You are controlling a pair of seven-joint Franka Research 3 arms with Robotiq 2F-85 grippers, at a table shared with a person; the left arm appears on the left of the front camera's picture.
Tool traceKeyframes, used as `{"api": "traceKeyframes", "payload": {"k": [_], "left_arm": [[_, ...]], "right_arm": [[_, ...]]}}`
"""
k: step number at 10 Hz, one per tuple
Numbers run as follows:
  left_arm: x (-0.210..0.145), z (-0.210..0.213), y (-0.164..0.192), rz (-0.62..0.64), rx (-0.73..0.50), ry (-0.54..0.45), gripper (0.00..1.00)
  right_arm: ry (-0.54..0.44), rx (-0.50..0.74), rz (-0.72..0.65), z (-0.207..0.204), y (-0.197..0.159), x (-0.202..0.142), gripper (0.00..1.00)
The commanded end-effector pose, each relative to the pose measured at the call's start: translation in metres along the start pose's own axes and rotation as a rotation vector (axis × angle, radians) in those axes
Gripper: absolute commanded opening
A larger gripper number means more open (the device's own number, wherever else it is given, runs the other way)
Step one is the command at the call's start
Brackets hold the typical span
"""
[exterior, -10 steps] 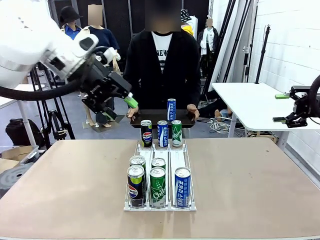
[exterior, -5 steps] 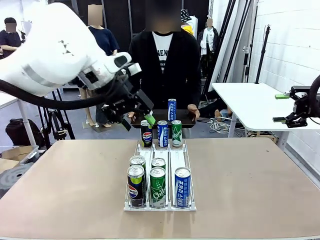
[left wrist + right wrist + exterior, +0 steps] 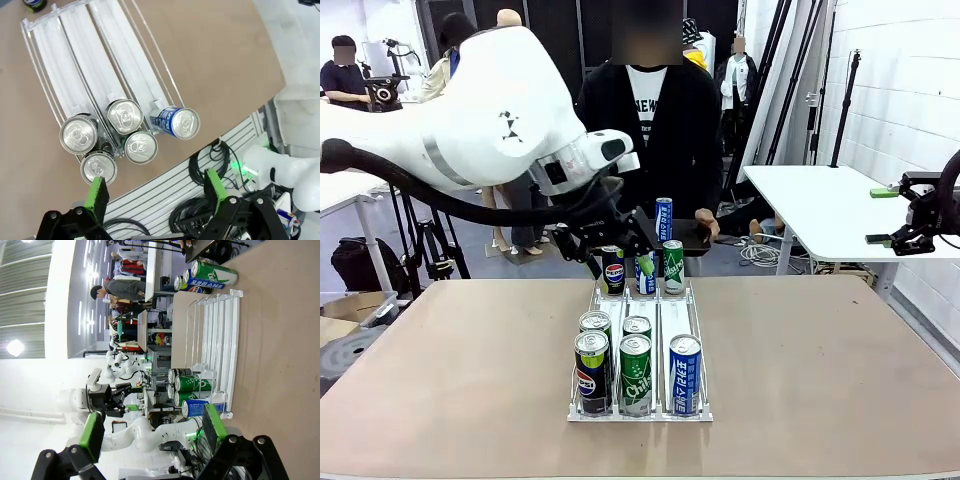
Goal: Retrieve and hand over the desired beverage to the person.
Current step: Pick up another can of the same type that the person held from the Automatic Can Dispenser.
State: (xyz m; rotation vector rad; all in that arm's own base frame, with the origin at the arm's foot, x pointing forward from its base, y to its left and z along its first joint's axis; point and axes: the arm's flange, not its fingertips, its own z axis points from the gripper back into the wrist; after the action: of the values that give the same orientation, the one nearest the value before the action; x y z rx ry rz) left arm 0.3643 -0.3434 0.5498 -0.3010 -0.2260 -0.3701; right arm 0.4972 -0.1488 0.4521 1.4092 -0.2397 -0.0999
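**Left pincer high over the near cans, nothing picked yet**

My left pincer [image 3: 155, 187] hangs released, its green pads [image 3: 97, 192] spread wide with nothing between them. It is high above the cans at the near end of the rack [image 3: 667, 315]. In the front view it shows at the centre of the frame, just ahead of the person [image 3: 645, 130]. Below it stand black Pepsi cans [image 3: 613, 271], a blue can [image 3: 646, 270] and green cans [image 3: 673, 267].

My right pincer [image 3: 152, 430] is likewise released and empty, at the right edge of the front view, well apart from the counter [image 3: 820, 360].

The person holds a black tray [image 3: 698, 238] at the counter's far edge, with one blue-and-white can [image 3: 663, 218] standing on it. Which drink is wanted I cannot tell.

As I read it, I am only at the approach. Closing on a can, lifting it and passing it over all remain.
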Motion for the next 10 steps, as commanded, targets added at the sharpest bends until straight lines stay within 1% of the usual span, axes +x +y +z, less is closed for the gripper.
{"api": "traceKeyframes", "payload": {"k": [1,6,10], "left_arm": [[0.002,-0.012,-0.020,0.029,0.072,0.012,1.00],[-0.005,-0.047,-0.032,0.032,0.146,0.086,1.00],[-0.004,-0.068,-0.028,0.002,0.174,0.134,1.00]], "right_arm": [[0.005,0.007,0.011,0.000,0.000,-0.001,1.00],[0.005,0.007,0.011,0.000,0.000,-0.001,1.00],[0.005,0.007,0.011,0.000,0.000,-0.001,1.00]]}}
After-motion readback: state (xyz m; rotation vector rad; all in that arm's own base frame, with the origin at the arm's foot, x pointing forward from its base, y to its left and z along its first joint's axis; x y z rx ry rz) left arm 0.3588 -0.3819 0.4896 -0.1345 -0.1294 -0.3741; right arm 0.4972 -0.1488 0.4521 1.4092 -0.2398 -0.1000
